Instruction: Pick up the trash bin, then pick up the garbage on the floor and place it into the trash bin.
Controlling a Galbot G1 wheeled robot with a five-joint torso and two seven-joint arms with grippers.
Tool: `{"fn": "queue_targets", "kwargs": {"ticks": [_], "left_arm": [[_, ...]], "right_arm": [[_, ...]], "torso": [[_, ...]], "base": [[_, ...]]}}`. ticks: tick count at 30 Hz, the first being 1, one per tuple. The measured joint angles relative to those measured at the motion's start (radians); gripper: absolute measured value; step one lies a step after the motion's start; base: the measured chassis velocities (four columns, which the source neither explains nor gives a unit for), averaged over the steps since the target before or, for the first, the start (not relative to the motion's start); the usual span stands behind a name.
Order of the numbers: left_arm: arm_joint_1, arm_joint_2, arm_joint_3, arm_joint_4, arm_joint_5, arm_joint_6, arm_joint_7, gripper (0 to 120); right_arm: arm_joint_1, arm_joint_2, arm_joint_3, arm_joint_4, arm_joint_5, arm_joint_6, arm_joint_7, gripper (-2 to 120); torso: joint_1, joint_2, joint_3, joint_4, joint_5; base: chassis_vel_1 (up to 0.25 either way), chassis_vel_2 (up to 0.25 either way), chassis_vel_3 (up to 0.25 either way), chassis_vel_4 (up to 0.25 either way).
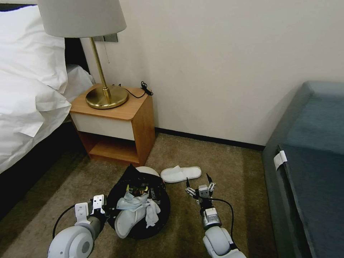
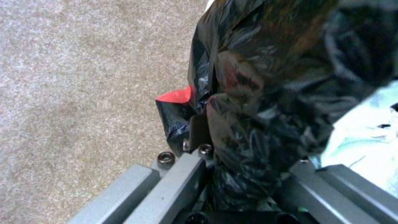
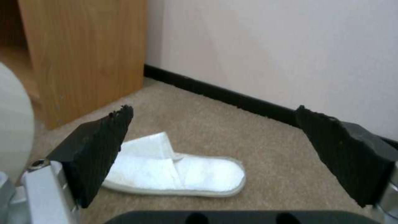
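A: What's the room like, biggest things first?

B: A cream wall [image 1: 229, 71] with a dark skirting board [image 3: 232, 95] runs ahead of both grippers. The floor is short brown carpet [image 1: 229, 168]. A bed with white linen [image 1: 28, 93] lies far out beyond the left gripper [image 1: 107, 209], and a blue-grey sofa [image 1: 311, 161] stands well off the right gripper's [image 1: 199, 182] outer side. Ahead of the left gripper is a wooden nightstand [image 1: 118, 123] carrying a brass lamp [image 1: 105, 95].

A: And the trash bin?

B: The trash bin [image 1: 157, 211], lined with a black bag [image 2: 265, 93], sits between the two arms, right against the left gripper. That gripper is clamped onto the bagged rim. A white slipper [image 1: 127, 220] and crumpled white tissues [image 1: 152, 211] stick out of its mouth, with dark wrappers behind them.

A: The right gripper?

B: Its fingers [image 3: 99, 146] are spread wide, gripping nothing, low over the carpet. A second white slipper [image 3: 178, 171] lies flat on the carpet just ahead of it, near the nightstand's corner, not touching the fingers.
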Motion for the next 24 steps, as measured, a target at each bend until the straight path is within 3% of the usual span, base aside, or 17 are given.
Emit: {"fn": "queue_targets", "kwargs": {"ticks": [15,24], "left_arm": [[-0.012,-0.002,-0.002,0.01,0.002,0.0,0.003,0],[-0.019,0.0,0.001,0.017,0.002,0.0,0.004,0]], "right_arm": [[0.021,-0.008,-0.03,-0.013,0.021,-0.011,-0.003,100],[0.014,-0.014,-0.028,-0.019,0.007,0.008,0.001,100]], "torso": [[0.0,0.0,0.0,0.0,0.0],[0.0,0.0,0.0,-0.0002,-0.0001]], "base": [[0.0,0.0,0.0,0.0],[-0.111,0.097,0.109,-0.095]]}}
